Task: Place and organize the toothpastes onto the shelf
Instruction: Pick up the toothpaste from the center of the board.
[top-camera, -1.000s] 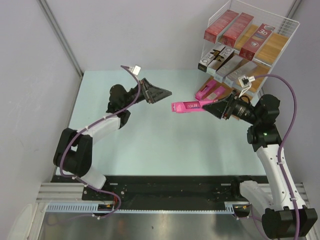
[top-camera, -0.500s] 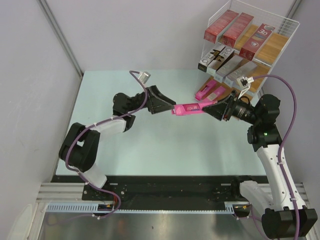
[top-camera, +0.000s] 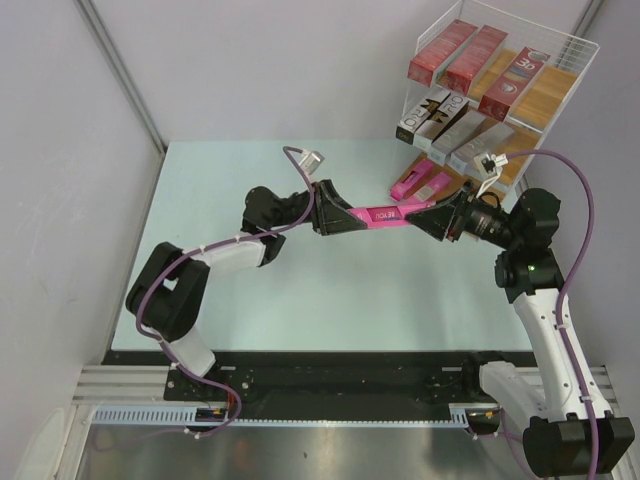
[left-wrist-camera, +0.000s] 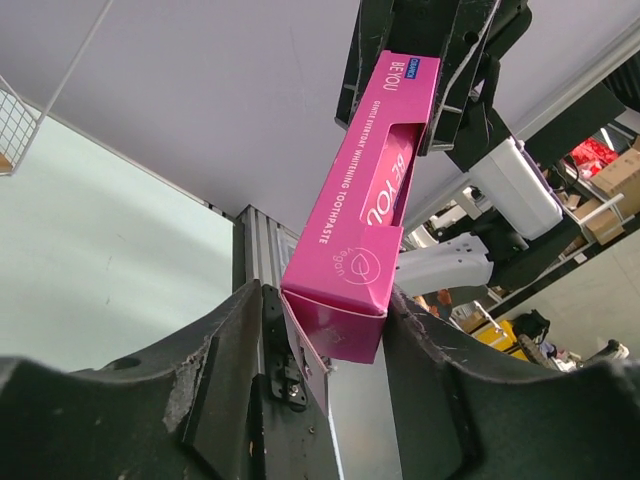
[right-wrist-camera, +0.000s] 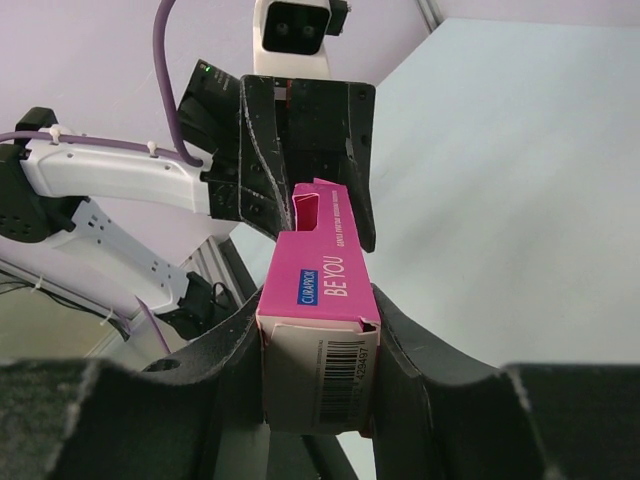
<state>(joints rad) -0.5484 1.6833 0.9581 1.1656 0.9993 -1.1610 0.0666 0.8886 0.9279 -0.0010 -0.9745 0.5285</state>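
A bright pink toothpaste carton (top-camera: 385, 214) hangs level above the table, gripped at one end. My right gripper (top-camera: 432, 218) is shut on its barcode end (right-wrist-camera: 320, 370). My left gripper (top-camera: 337, 218) is closing on the other end, whose flap hangs loose (left-wrist-camera: 335, 300). The left fingers stand on either side of the carton. The white wire shelf (top-camera: 578, 58) stands at the back right. It holds dark red toothpastes (top-camera: 470, 55) on top, silver-grey ones (top-camera: 450, 122) in the middle and pink ones (top-camera: 418, 183) at the bottom.
The pale green table (top-camera: 300, 290) lies under the held carton. Grey walls close in the left and back. The shelf's lowest level stands just behind my right gripper. Both arm bases sit on the black rail (top-camera: 340, 370) at the near edge.
My left arm has reached rightwards to the carton's free end and its jaws are closing around it. The right gripper and the carton have stayed where they were.
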